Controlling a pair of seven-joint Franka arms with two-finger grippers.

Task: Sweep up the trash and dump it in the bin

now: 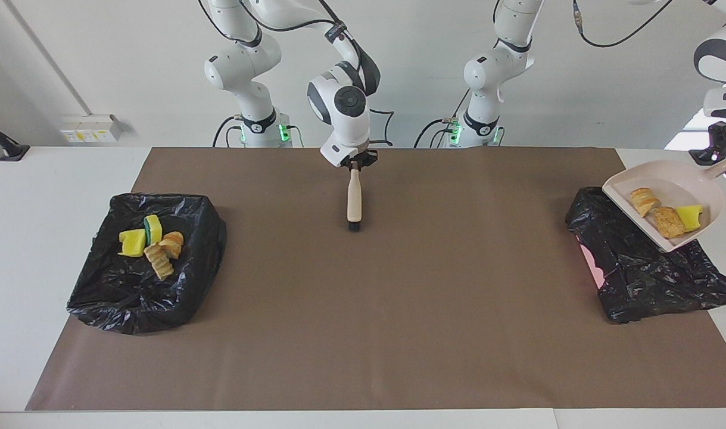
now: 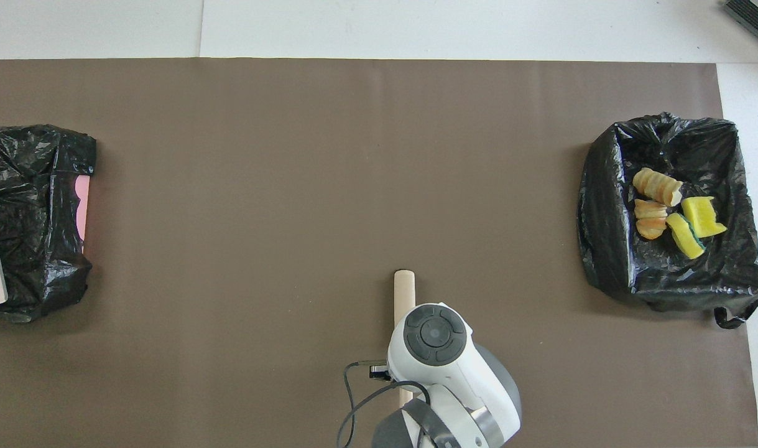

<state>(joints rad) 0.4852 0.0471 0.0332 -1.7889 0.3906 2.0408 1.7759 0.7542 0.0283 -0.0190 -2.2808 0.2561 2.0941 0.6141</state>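
1. Left gripper (image 1: 722,159) is clamped on the dustpan (image 1: 666,185) handle, over the bin (image 1: 642,268) at the left arm's end.
2. Three trash bits (image 1: 667,220) lie in the dustpan.
3. Right gripper (image 1: 355,162) is clamped on the brush (image 1: 354,199), hanging over the mat (image 1: 363,310).

We see three trash pieces (image 1: 666,211), two bread-like lumps and a yellow sponge, lying in the raised, tilted dustpan (image 1: 711,199). Four more (image 1: 151,241) lie in the black-lined bin (image 1: 202,250).
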